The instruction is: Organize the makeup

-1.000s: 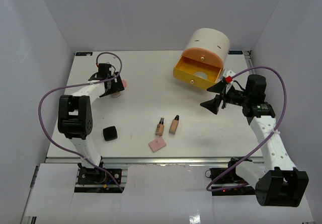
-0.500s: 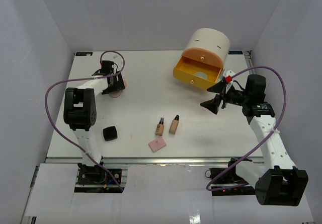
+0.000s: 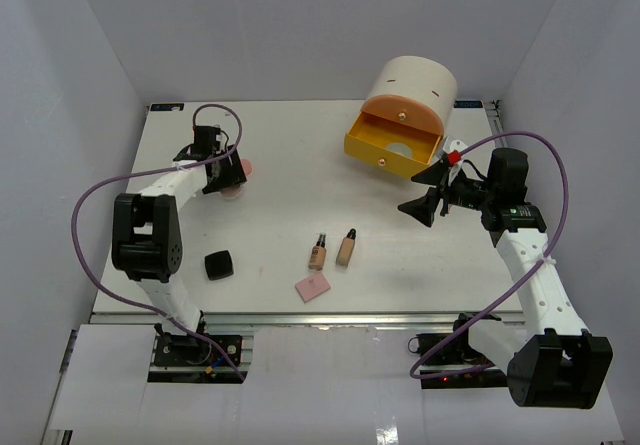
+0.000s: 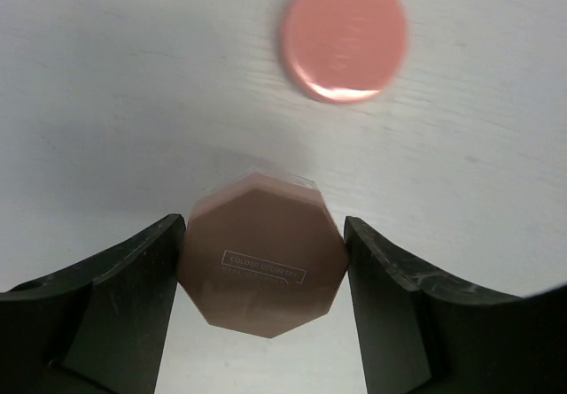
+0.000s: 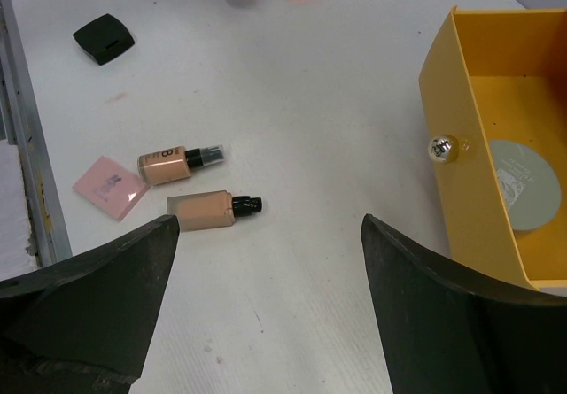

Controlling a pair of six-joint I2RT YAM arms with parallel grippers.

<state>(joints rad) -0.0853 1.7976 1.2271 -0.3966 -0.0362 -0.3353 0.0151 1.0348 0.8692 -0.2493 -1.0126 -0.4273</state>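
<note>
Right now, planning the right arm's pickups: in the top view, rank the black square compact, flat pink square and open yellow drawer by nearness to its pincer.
1. Open yellow drawer, just beyond the right pincer.
2. Flat pink square, near-left.
3. Black square compact, far left.

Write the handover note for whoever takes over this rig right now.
Left gripper: jaws against both sides of the octagonal jar, far left of the table.
Right gripper: open, empty, near the yellow drawer.
Done: pale green jar in the drawer.
Left: two beige bottles, pink square, black compact, pink round jar, all loose on the table.
</note>
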